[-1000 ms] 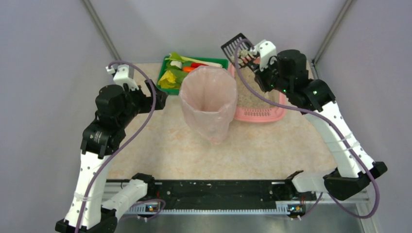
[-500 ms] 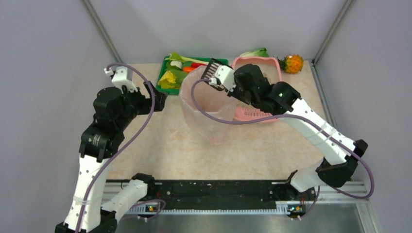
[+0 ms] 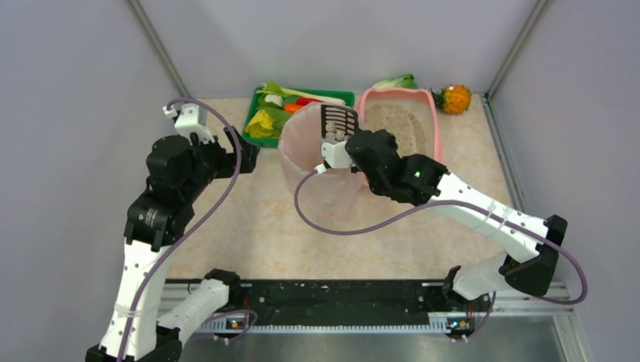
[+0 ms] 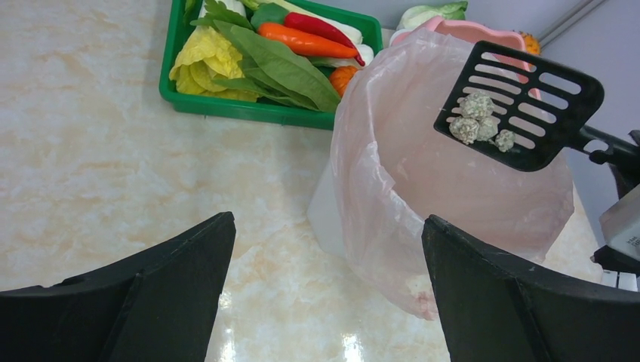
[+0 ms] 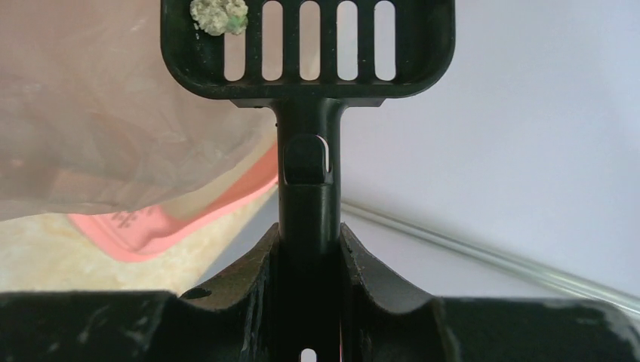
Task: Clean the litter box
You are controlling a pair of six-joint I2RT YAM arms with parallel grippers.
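Observation:
The pink litter box (image 3: pixel 435 124) with beige litter (image 3: pixel 392 122) sits at the back right; its rim also shows in the left wrist view (image 4: pixel 468 30). My right gripper (image 3: pixel 337 154) is shut on the handle of a black slotted scoop (image 3: pixel 339 121). It holds the scoop level over the mouth of the tall pink bag-lined bin (image 3: pixel 321 170). Several grey-green clumps (image 4: pixel 478 122) lie on the scoop (image 4: pixel 521 94). In the right wrist view the scoop (image 5: pixel 309 45) carries a clump (image 5: pixel 217 15), and the gripper (image 5: pixel 308 241) clamps the handle. My left gripper (image 4: pixel 328 241) is open and empty, left of the bin (image 4: pixel 453 188).
A green tray (image 3: pixel 343 95) of vegetables stands behind the bin, seen too in the left wrist view (image 4: pixel 226 110). A leafy green (image 3: pixel 398 81) lies behind the litter box and an orange spiky fruit (image 3: pixel 455 98) to the right of it. Grey walls close in the table.
My right arm has swung the scoop from above the litter box's far end leftwards to over the bin's mouth, uncovering the litter box. The left arm has not moved.

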